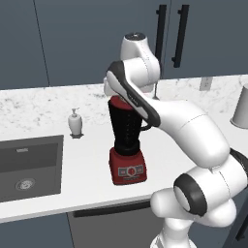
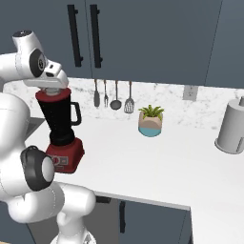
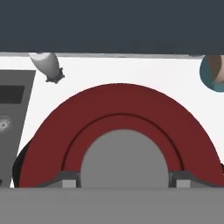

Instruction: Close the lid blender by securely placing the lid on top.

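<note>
Left base view: the blender [image 1: 127, 145] stands on the counter [image 1: 92, 160], black jar on its red base, just right of the sink [image 1: 29, 167] and the soap dispenser [image 1: 75, 123]. What the jar holds I cannot tell through the dark wall. My arm crosses over its mouth, so the top is hidden here.

Right base view: here the jar's top shows. The lid [image 2: 52, 95] sits as a red band on the mouth, level as far as I can tell, directly under my hand. A potted plant [image 2: 151, 121] with green leaves stands further right, utensils [image 2: 114, 95] hang on the wall, and a grey canister [image 2: 232, 127] sits at the far right.

Hand view: the lid fills the lower picture, red ring round a grey knob. My gripper [image 3: 120, 180] has a fingertip touching each side of that knob, clamped on it. The sink basin looks empty.
</note>
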Controlling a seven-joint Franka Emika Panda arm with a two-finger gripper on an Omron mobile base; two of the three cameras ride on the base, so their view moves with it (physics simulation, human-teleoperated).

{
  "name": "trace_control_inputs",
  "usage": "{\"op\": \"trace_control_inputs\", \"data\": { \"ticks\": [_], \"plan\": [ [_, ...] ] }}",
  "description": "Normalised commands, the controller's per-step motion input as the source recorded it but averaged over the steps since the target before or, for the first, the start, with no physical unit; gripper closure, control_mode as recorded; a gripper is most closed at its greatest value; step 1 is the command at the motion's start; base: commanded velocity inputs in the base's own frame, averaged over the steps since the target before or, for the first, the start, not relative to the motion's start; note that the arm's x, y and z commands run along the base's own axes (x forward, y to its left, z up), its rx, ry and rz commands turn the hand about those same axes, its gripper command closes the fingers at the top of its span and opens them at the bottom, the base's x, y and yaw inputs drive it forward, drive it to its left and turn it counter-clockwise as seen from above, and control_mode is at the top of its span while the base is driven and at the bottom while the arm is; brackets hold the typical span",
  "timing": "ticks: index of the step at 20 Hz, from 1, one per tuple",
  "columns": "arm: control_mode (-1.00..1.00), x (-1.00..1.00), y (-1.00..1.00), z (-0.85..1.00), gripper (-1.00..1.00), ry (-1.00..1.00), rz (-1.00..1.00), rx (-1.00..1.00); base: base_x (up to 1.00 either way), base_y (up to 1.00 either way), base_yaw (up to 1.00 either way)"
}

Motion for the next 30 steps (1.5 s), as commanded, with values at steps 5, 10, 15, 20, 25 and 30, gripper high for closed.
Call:
{"op": "trace_control_inputs", "data": {
  "ticks": [5,10,15,20,25,30],
  "plan": [
    [-1.0,0.0,0.0,-0.47,-1.0,0.0,0.0,-0.06,0.0,0.0,0.0],
    [-1.0,-0.14,0.0,-0.42,-1.0,-0.01,0.0,-0.05,0.0,0.0,0.0],
    [-1.0,-0.3,0.0,-0.28,-1.0,0.0,0.0,-0.03,0.0,0.0,0.0],
    [-1.0,-0.53,0.0,-0.2,-1.0,0.0,0.0,-0.03,0.0,0.0,0.0],
    [-1.0,-0.77,0.0,-0.16,-1.0,0.0,0.0,-0.02,0.0,0.0,0.0],
    [-1.0,-0.87,0.0,-0.03,-1.0,-0.12,0.0,0.0,0.0,0.0,0.0]
  ]
}}
